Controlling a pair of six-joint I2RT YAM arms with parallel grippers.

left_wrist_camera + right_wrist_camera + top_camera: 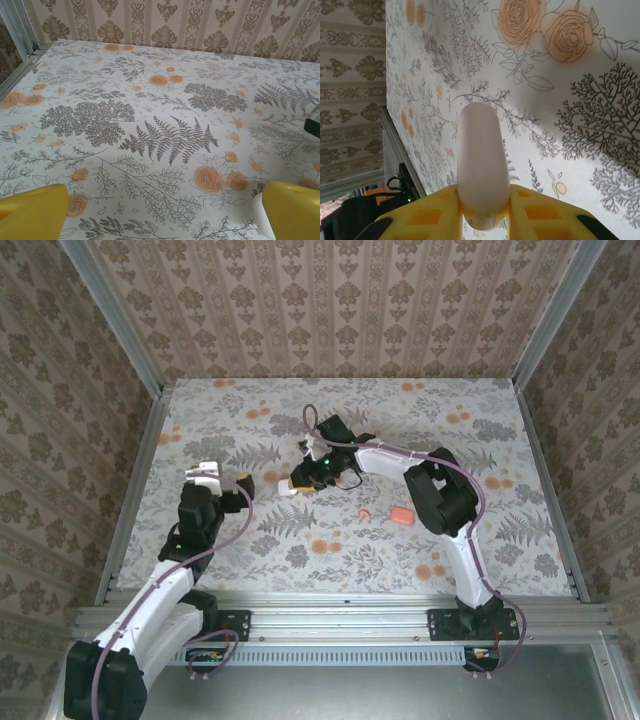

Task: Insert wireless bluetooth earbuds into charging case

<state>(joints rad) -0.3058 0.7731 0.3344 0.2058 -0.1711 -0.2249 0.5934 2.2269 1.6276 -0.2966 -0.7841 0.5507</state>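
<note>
My right gripper [298, 482] is shut on a white pebble-shaped charging case [286, 490] near the middle of the table. In the right wrist view the case [481, 160] stands edge-on between the two yellow fingers [427, 215], just above the flowered tabletop. A tiny coral-pink earbud [364, 513] lies on the table to the right, beside a coral-pink case [402, 516]. My left gripper [226, 478] hovers at the left of the table. Its yellow fingers [32, 212] are spread wide with only tabletop between them, so the left gripper [165, 215] is open.
Metal rails [135, 480] and patterned walls close off the table on the left, right and back. The right arm [440, 495] arches across the middle right. Flowered tabletop [160, 100] stretches ahead of the left gripper.
</note>
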